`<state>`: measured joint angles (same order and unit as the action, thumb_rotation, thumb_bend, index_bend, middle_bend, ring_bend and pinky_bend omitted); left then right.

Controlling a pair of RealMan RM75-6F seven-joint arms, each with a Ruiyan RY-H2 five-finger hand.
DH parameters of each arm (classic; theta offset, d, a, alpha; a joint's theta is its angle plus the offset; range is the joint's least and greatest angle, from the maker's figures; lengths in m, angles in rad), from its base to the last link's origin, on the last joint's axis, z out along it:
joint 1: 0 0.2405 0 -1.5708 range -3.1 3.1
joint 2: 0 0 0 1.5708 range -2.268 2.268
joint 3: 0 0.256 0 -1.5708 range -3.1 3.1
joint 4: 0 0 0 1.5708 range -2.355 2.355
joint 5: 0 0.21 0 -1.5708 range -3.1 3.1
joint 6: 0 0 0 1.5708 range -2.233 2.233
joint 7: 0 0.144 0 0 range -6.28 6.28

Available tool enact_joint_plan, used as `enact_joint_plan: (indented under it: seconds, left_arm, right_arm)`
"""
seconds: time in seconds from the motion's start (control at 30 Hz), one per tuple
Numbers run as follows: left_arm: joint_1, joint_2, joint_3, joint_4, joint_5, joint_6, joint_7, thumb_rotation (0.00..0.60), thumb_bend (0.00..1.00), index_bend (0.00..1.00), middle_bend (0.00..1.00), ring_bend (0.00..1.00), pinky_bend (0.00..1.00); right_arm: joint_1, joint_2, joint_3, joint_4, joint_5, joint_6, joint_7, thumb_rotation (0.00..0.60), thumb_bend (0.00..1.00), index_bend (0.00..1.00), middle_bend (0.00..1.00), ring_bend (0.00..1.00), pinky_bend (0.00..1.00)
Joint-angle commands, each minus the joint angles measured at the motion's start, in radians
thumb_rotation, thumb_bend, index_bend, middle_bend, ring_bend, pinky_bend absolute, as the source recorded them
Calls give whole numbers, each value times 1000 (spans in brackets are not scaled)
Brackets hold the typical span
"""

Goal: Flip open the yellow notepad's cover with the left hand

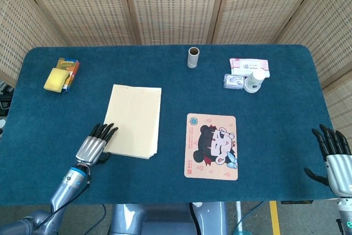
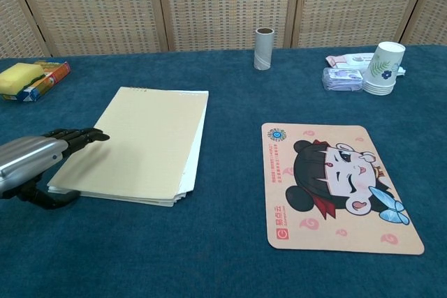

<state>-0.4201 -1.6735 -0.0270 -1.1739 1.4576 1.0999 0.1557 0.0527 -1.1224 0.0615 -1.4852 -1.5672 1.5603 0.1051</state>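
1. Yellow notepad (image 1: 135, 120) flat on the blue bench (image 1: 275, 108), left of centre, cover not yet open. Cartoon mat (image 1: 212, 146) just beside it at 3 o'clock, not touching.
2. Left robot hand (image 1: 96, 145) at the pad's near-left corner, roughly 7 o'clock of the pad. Fingers (image 2: 80, 135) stretched out, slightly apart, over the left edge; thumb low beside the near corner. Holding nothing. Cannot tell whether the fingertips actually touch the cover.
3. Right robot hand (image 1: 334, 152) spread, idle at the bench's right edge, well apart from everything.
4. Risk: flat fingers push rather than hook, so the whole pad slides toward 3 o'clock into the mat. Nothing pins the pad down.
5. Risk: loose sheets already fanned at the right and near edges in the chest view. Likely to catch several pages with the cover, or only a lower sheet.
6. Risk: binding seems to sit at the far edge, 12 o'clock. Lifting from the left edge could twist or crease the cover instead of hinging it.
7. Risk: thumb digging under the corner lifts the full block, not the top leaf.
8. Sponge with pack (image 1: 61, 74) at 10 o'clock, cardboard tube (image 1: 192, 57) at 1 o'clock, both well apart; low collision risk.
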Motion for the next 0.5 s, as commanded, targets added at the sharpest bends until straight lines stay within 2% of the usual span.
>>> enact_joint_plan:
  seconds: [0.03, 0.3, 0.5]
  left_arm:
    - [-5, 0, -6, 1, -4, 0, -2, 600, 456, 0, 0, 0, 0]
    - [-30, 17, -33, -13, -16, -5, 12, 600, 456, 0, 0, 0, 0]
    - [-70, 30, -77, -31, -46, -29, 39, 600, 453, 2, 0, 0, 0]
  right_arm:
    - [0, 1, 0, -1, 0, -1, 5, 600, 0, 0, 0, 0, 0]
    - [1, 1, -1, 1, 1, -4, 8, 600, 0, 0, 0, 0, 0]
    - [3, -1, -1, 3, 6, -11, 6, 600, 0, 0, 0, 0, 0]
